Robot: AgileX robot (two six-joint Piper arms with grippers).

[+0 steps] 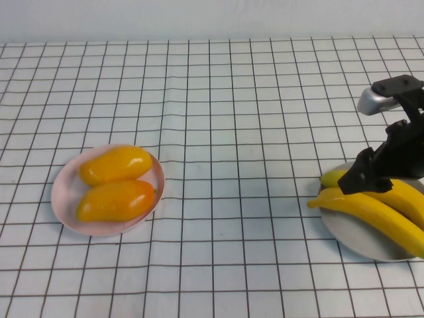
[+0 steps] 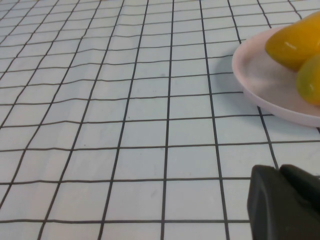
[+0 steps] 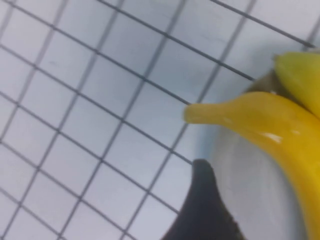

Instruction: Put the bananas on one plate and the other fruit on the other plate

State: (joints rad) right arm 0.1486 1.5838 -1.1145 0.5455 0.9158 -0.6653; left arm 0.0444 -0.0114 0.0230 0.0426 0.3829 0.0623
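Two bananas (image 1: 374, 215) (image 1: 397, 195) lie side by side on the grey-blue plate (image 1: 361, 242) at the right. My right gripper (image 1: 359, 181) hovers just over their stem ends, open and holding nothing. The right wrist view shows one dark finger (image 3: 205, 210) over the plate (image 3: 245, 180), beside the nearer banana (image 3: 260, 117). Two mangoes (image 1: 116, 164) (image 1: 116, 200) rest on the pink plate (image 1: 63, 199) at the left. My left gripper (image 2: 279, 175) shows only in its wrist view. It is shut and empty, low over the cloth near the pink plate (image 2: 265, 90).
A white cloth with a black grid (image 1: 225, 132) covers the whole table. The bare stretch of cloth between the two plates is wide. The grey-blue plate sits close to the table's right edge.
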